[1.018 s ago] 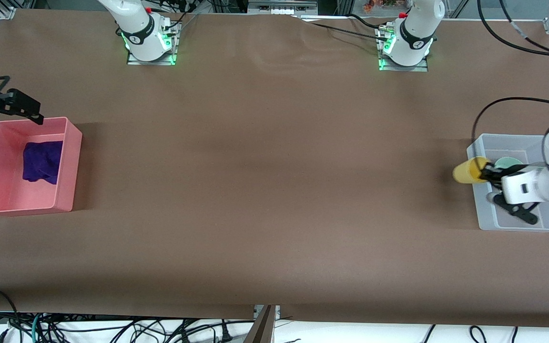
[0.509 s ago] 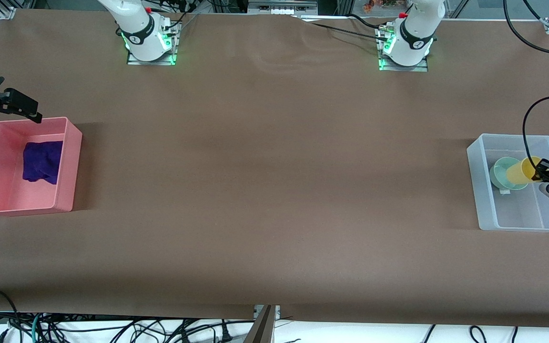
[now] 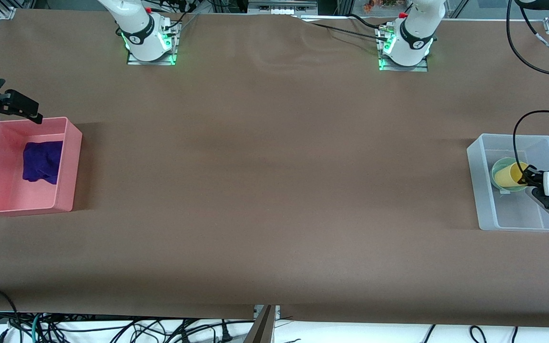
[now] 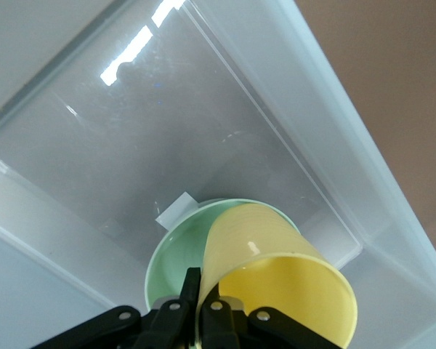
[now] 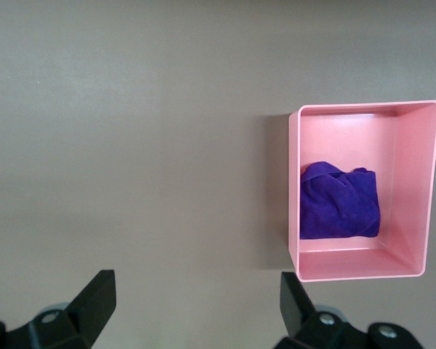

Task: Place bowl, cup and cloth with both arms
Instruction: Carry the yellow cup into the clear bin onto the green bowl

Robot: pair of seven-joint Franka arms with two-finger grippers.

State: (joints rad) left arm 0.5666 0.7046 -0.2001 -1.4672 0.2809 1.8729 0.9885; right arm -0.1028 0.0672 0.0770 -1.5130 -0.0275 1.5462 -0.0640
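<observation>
Presently, the yellow cup [image 3: 507,175] lay tilted in the mint-green bowl [image 3: 497,167], inside the clear bin [image 3: 513,141] at the left arm's end of the table [image 3: 274,190]. The left claw [image 3: 525,178] was clamped on the cup's rim. The purple cloth [image 3: 42,161] lay bunched in the pink bin [image 3: 67,164] at the right arm's end. The right claw [image 5: 196,302] hung with fingers spread wide, empty, over bare table beside the pink bin.

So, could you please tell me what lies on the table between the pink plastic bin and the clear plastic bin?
Nothing: the front view shows only bare brown table between the pink plastic bin and the clear plastic bin.
</observation>
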